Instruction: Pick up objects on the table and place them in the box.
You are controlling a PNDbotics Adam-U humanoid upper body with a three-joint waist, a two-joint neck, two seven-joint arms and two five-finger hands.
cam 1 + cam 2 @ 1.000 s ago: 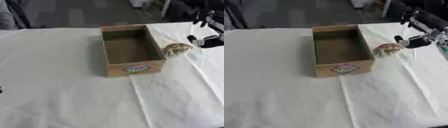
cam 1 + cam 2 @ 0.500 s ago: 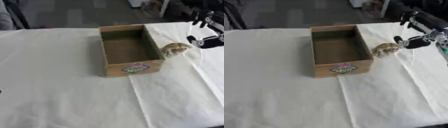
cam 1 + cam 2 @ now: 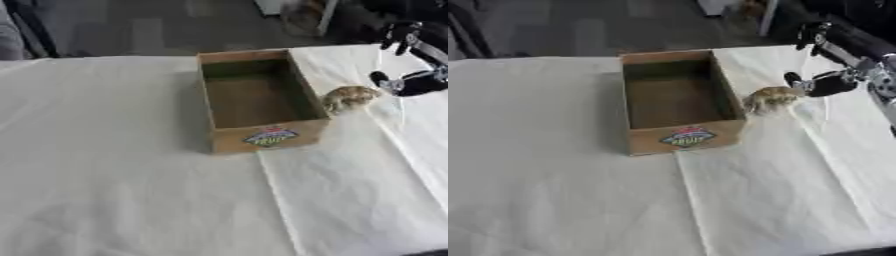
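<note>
An open, empty cardboard box with a coloured label on its near wall stands in the middle of the white-covered table. A small rounded brown and tan object lies on the cloth against the box's right wall. My right hand comes in from the right edge and is open. Its lower black fingertip sits just right of the object, perhaps touching it, while other fingers are spread higher up, toward the far edge. My left hand shows in neither view.
Folds run through the white cloth right of the box. Beyond the table's far edge are a dark floor and furniture legs. The table's left and near parts hold only bare cloth.
The picture has shifted slightly sideways with the camera. My right hand and the brown object keep their places beside the box.
</note>
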